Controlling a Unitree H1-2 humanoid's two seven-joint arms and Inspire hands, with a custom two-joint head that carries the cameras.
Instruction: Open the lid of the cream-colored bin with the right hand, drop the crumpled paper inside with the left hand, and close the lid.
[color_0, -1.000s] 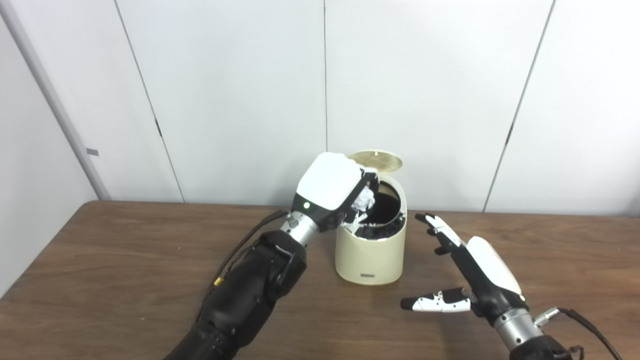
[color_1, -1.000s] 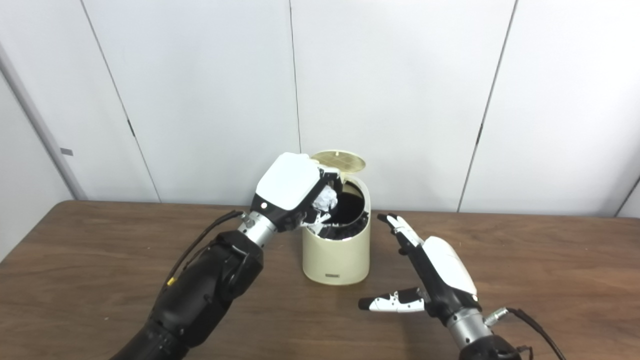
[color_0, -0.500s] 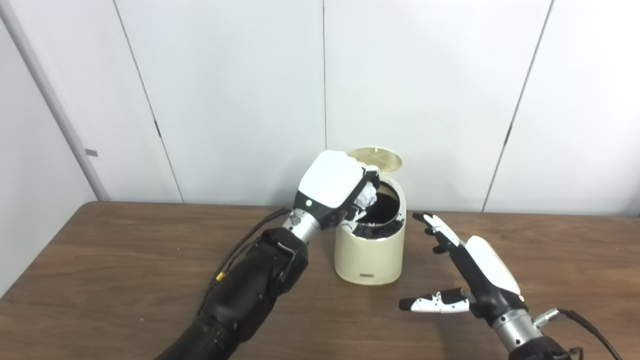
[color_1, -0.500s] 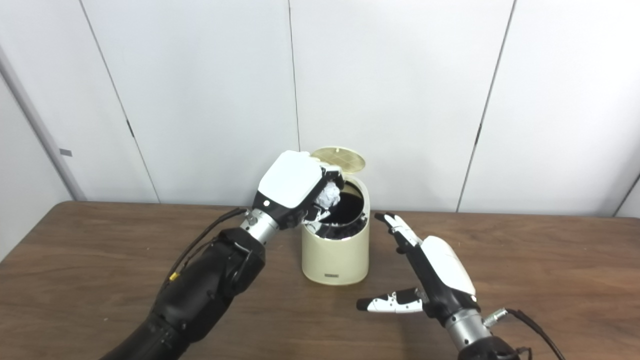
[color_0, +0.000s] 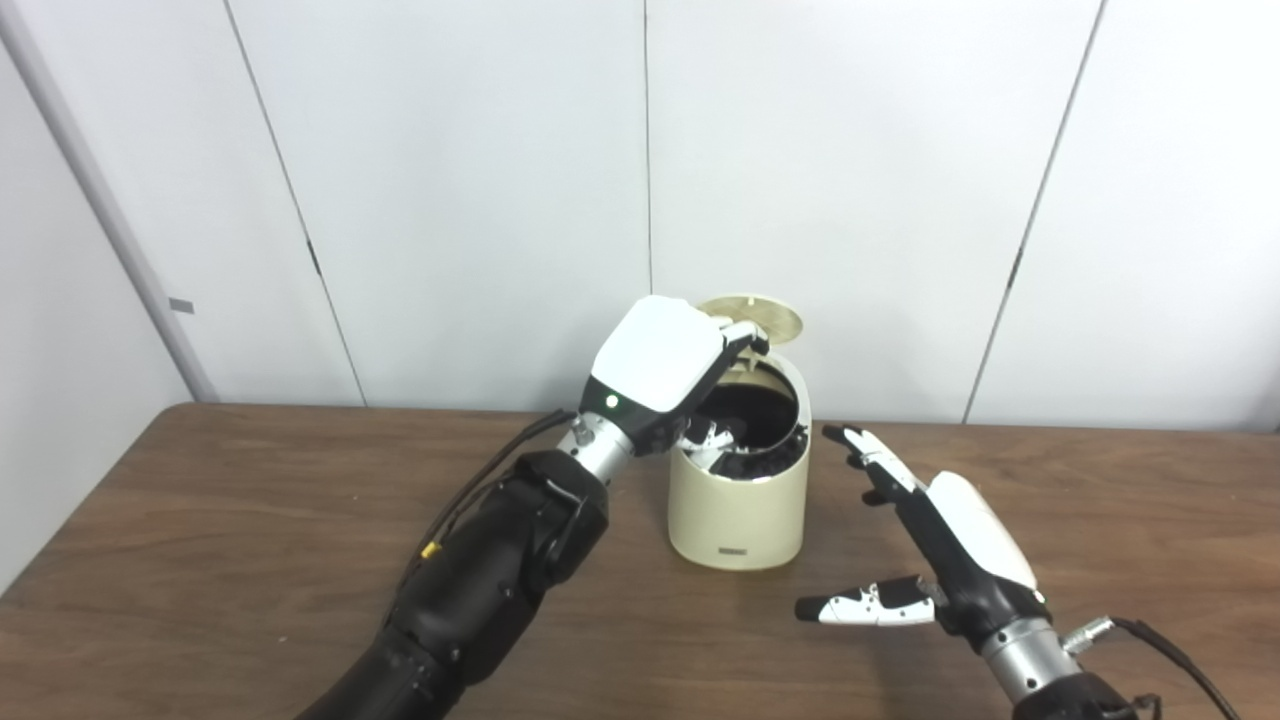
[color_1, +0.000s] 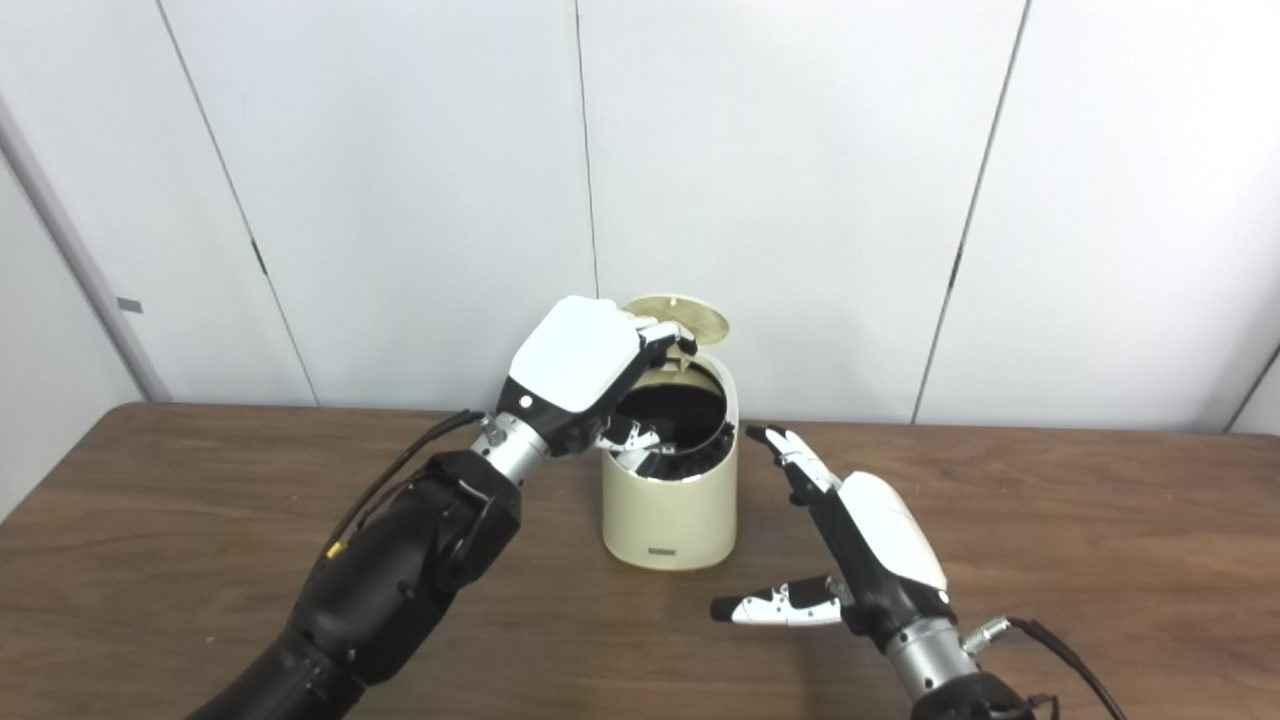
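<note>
The cream-colored bin (color_0: 738, 510) stands on the brown table with its round lid (color_0: 762, 313) tipped up at the back. Its inside is dark. My left hand (color_0: 658, 368) hangs over the bin's left rim with its fingers spread over the opening and holds nothing. The crumpled paper is not in sight. My right hand (color_0: 930, 545) is open, palm facing the bin, a little to the right of it and apart from it, thumb pointing left above the table.
The brown table (color_0: 220, 530) runs to a white panelled wall behind the bin. A black cable trails from my right wrist (color_0: 1160, 640) at the lower right.
My left hand has opened over the bin. The crumpled paper that it held has left the hand and is out of sight. The right hand has barely moved.
</note>
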